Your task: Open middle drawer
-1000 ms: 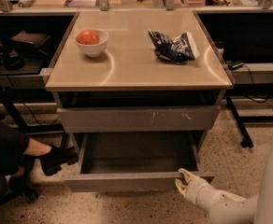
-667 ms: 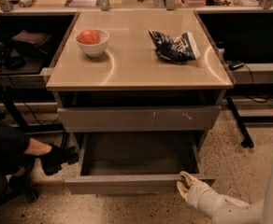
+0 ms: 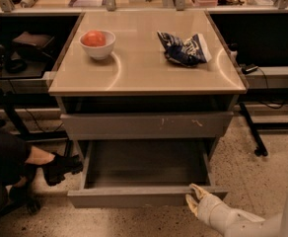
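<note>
The middle drawer is pulled well out of the grey cabinet, low in the camera view. Its plain flat front faces me and its grey inside is empty. My gripper, pale with a white wrist, is at the right end of the drawer's front, touching its top edge. Above the drawer, the taller grey front with pale scratches is shut. A dark gap lies between that front and the tabletop.
On the beige tabletop stand a white bowl with a red fruit and a blue chip bag. A person's leg and black shoe are at the left of the drawer. Dark desks and cables flank the cabinet.
The drawer front and my gripper have come slightly farther out toward the camera. The bowl, the bag and the shoe have not moved.
</note>
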Motion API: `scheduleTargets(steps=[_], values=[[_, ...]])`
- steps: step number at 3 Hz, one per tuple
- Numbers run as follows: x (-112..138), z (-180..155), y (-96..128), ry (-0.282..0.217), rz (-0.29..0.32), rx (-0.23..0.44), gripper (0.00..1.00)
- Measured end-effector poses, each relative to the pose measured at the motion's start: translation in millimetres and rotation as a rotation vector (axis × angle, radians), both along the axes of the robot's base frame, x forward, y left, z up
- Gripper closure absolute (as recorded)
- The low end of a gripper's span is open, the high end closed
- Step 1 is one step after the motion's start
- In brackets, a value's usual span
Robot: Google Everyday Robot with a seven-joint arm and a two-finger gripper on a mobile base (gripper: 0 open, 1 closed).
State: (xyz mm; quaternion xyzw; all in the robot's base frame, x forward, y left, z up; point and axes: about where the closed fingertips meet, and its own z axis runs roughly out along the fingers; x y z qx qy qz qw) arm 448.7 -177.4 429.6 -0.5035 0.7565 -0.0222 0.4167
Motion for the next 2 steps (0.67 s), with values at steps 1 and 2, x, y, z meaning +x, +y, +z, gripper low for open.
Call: scheduleTargets(steps=[1,2], values=[[0.2,4.4,0.2,0.000,0.000,0.000,1.00],[1.2,6.2,0.6,0.000,0.001,0.000,1.00]])
